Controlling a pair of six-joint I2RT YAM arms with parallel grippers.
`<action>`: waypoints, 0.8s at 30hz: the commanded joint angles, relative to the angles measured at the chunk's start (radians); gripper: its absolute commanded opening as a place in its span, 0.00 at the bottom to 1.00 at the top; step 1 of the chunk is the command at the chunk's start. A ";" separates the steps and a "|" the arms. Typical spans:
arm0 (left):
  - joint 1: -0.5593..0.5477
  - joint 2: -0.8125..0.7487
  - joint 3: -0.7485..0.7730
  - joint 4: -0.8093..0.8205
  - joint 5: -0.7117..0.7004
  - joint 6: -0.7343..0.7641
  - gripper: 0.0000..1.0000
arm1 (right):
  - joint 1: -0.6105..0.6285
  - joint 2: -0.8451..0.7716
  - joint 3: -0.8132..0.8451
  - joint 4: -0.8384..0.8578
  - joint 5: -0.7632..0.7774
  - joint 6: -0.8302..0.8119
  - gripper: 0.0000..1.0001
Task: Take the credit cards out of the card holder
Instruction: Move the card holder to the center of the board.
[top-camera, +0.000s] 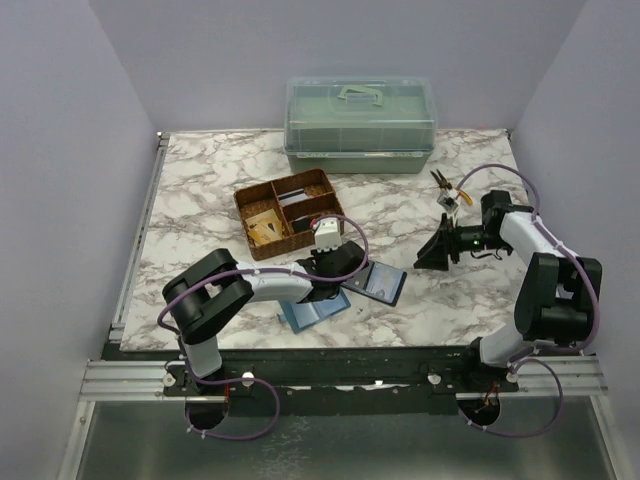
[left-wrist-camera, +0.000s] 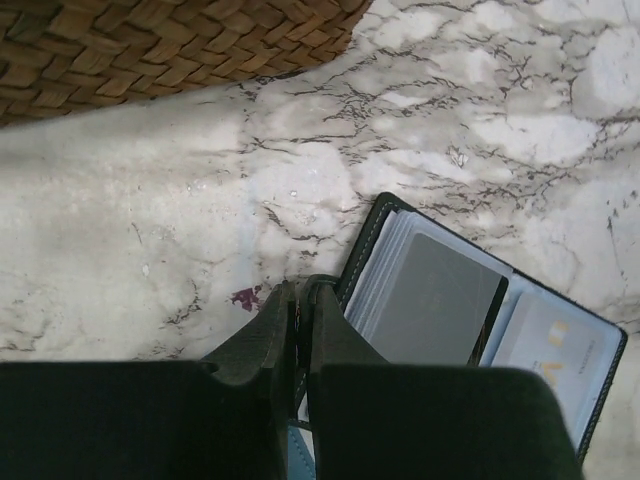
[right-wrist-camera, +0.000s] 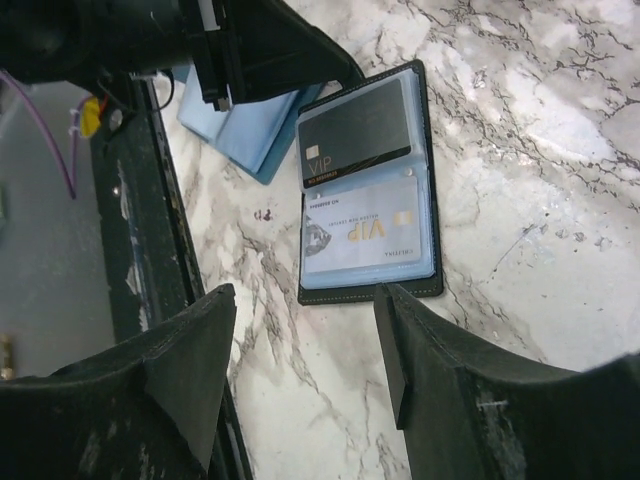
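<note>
Right wrist view first: where's the card holder (right-wrist-camera: 365, 185)?
– Lying open and flat on the marble table (right-wrist-camera: 520, 150), blue-grey inside up. There's a dark card (right-wrist-camera: 355, 135) in the pocket at 12 o'clock and a pale card (right-wrist-camera: 365, 232) in the pocket at 6. Both sit in their sleeves, so nothing is out yet.

Why open and flat?
– My read: the pockets face up so a card edge can be reached. The top view puts it at 5 o'clock of the table's middle.

Left gripper (left-wrist-camera: 300, 300)?
– Fingers together, down at the holder's 9 o'clock edge in the top view. The left wrist view shows them right against the stitched edge. Can't tell if they nip the cover or only touch it. Likely pinning that side so the holder doesn't slide.

Right gripper (right-wrist-camera: 300, 310)?
– Fingers apart, holding nothing. It hovers at 2 o'clock of the holder in the top view, apart from it and aimed at it. Guess: it's lined up to go for a card while the left steadies.

Neighbours?
– Light-blue folder (right-wrist-camera: 240, 130) right against the holder at 8 o'clock in the top view, partly under the left gripper. Wicker basket (top-camera: 290, 212) at 11, near but not touching. Green lidded box (top-camera: 360, 125) at 12, well apart.

Risk?
– The sleeves look snug, so the holder may lift with the card.
</note>
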 joint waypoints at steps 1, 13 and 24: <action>0.000 0.020 0.009 -0.047 -0.044 -0.294 0.00 | -0.005 0.052 0.031 0.075 -0.076 0.186 0.64; 0.007 -0.024 0.008 -0.046 0.056 -0.234 0.28 | 0.038 0.173 0.063 0.213 -0.078 0.474 0.63; 0.011 -0.271 -0.131 0.003 0.254 0.060 0.77 | 0.039 0.197 -0.011 0.313 -0.198 0.694 0.63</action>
